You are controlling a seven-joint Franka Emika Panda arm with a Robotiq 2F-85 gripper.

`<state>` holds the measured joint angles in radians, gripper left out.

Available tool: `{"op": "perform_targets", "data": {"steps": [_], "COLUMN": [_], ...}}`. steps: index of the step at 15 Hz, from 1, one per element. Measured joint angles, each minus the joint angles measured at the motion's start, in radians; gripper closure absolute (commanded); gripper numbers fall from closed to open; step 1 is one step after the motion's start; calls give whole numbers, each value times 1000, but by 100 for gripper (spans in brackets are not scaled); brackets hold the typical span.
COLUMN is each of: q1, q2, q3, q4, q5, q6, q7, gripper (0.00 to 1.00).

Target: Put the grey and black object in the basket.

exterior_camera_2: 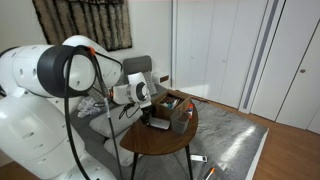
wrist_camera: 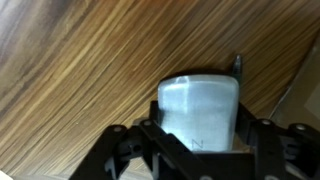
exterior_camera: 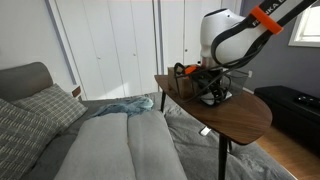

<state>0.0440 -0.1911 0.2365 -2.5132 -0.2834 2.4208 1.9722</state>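
Note:
In the wrist view the grey and black object (wrist_camera: 200,105) is a light grey slab that fills the gap between my gripper's (wrist_camera: 200,128) two black fingers, over the wood-grain tabletop (wrist_camera: 90,70). The fingers press on both of its sides. In both exterior views the gripper (exterior_camera: 213,92) (exterior_camera_2: 150,110) hangs low over the round wooden table (exterior_camera: 245,120) (exterior_camera_2: 150,148), right next to the dark basket (exterior_camera: 183,84) (exterior_camera_2: 181,117). From outside, the object is plainly seen in the second exterior view. I cannot tell whether it rests on the table or is just lifted.
The small table stands beside a grey bed (exterior_camera: 120,145) with pillows (exterior_camera: 45,105) and a light blue cloth (exterior_camera: 125,105). A dark cabinet (exterior_camera: 290,105) stands behind the table. White closet doors (exterior_camera: 110,45) line the wall. Small items lie on the floor (exterior_camera_2: 200,160).

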Motion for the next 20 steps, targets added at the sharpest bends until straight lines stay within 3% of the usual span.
{"op": "perform_targets", "data": {"steps": [5, 10, 14, 19, 20], "q1": [17, 63, 70, 49, 50], "q2": [-115, -277, -381, -500, -523], "q3": [1, -12, -104, -291, -325], "q4": [11, 44, 13, -158, -189], "q5": [11, 133, 270, 429, 476], "q6": [-135, -186, -85, 184, 225], "q7": [2, -162, -331, -657, -724], "gripper": [55, 55, 55, 55, 30]}}
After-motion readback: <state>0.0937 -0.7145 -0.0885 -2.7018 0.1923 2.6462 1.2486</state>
